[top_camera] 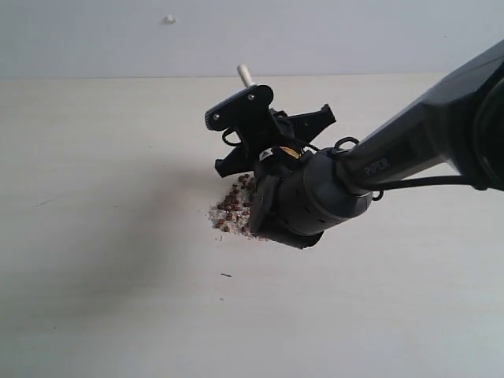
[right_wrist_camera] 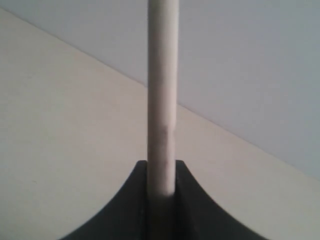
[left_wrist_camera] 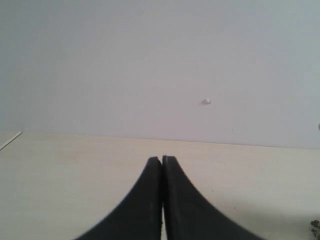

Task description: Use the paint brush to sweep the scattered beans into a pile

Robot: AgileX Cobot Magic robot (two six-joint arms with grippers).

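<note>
Left gripper: jaws pressed together on nothing, parked over bare table; I'd leave it out of the way.
Beans: mostly bunched mid-table into one pile, with whitish crumbs fringing its left edge and its right side hidden by the arm.
Paint brush: handle end pokes up past the gripper, bristles hidden (I can't tell if they touch the table).
Right gripper: jaws clamped on the handle.
Stroke: I'd use short, light pulls inward from the fringe, bristles barely bent, so beans roll together rather than flick away.
</note>
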